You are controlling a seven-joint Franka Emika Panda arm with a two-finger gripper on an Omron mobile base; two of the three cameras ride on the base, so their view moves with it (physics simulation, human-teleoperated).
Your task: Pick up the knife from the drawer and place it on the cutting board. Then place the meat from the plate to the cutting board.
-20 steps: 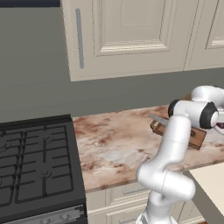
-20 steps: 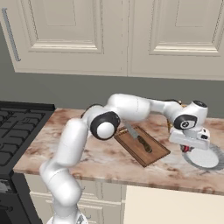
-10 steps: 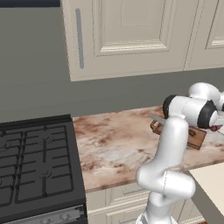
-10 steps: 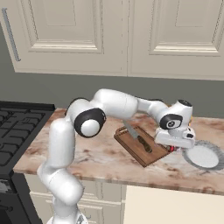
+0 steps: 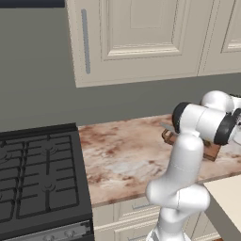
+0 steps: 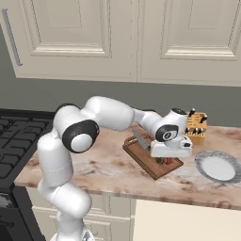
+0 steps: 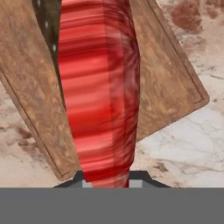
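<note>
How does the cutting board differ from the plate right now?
The cutting board is rectangular, dark brown wood; the plate is round and grey-silver. The board has the knife lying on it and the meat held just over it, while the plate is bare. Both lie flat on the marbled counter.

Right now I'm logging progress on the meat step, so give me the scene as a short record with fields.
gripper: shut on the meat, low over the cutting board
meat: red chunk between the fingers, above the board
cutting board: dark wood, on the marble counter
knife: lying on the board
plate: grey, bare, right of the board
knife block: tan, behind the plate
</note>
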